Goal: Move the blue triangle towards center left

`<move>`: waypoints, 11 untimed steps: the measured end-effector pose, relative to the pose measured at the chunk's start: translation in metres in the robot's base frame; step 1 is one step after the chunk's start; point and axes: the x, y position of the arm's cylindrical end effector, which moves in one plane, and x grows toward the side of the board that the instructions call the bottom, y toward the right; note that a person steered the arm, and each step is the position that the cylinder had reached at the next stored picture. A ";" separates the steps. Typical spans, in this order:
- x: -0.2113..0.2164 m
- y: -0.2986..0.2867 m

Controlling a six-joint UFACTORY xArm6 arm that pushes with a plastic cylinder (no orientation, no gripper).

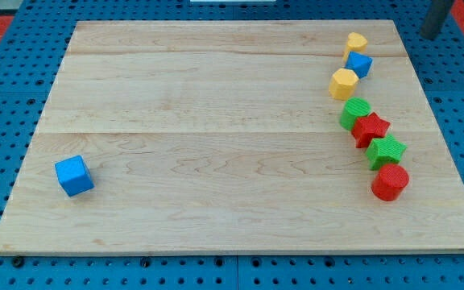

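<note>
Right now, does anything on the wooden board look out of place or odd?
Nothing is damaged or tipped. The one outlier is the blue cube, alone near the view's bottom left, while the other seven blocks, including the small blue triangle block, chain down the view's right side. My tip is not clearly visible.

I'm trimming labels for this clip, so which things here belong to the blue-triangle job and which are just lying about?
Job: blue triangle; board; my tip, not in view, only the rod.

Lying about: blue cube; yellow heart; yellow hexagon; green block; red star; green star; red cylinder.
</note>
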 end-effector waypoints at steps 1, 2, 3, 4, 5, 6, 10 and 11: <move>0.025 -0.070; 0.032 -0.116; 0.047 -0.126; 0.059 -0.148; 0.065 -0.160; 0.078 -0.198; 0.088 -0.209; 0.117 -0.202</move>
